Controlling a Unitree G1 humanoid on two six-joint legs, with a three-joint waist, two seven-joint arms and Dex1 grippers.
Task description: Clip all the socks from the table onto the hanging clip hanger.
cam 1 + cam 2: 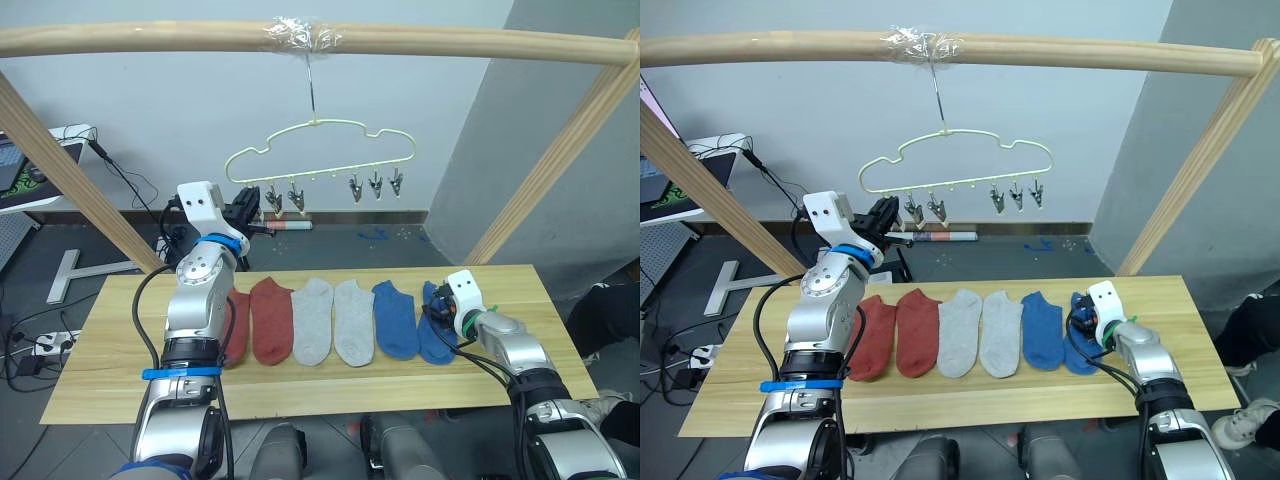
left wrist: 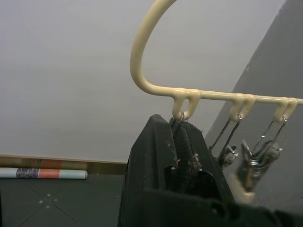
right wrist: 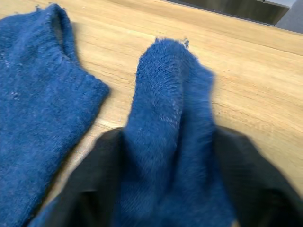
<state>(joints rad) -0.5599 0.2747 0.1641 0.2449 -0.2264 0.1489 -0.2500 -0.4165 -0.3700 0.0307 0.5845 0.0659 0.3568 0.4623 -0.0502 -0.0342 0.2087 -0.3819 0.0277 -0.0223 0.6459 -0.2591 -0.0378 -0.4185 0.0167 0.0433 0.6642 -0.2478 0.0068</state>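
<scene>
Six socks lie in a row on the table [image 1: 300, 388]: two rust-red [image 1: 270, 320], two light grey [image 1: 312, 320] and two blue [image 1: 395, 318]. At the row's right end, my right gripper [image 1: 440, 312] is closing on the cuff of the last blue sock [image 3: 170, 94], whose fabric bunches up between the fingers. The pale-yellow clip hanger [image 1: 320, 140] hangs from the pole above, with small metal clips [image 1: 376, 184] along its lower bar. My left gripper [image 2: 182, 137] is raised to the hanger's left end. Its black fingers are shut around the leftmost clip.
A thick wooden pole frame [image 1: 150, 38] spans the top, with slanted posts [image 1: 70, 175] at both sides behind the table. A rolled tube [image 1: 285, 226] and cables lie on the floor beyond. Bare table runs along the front edge and at both ends.
</scene>
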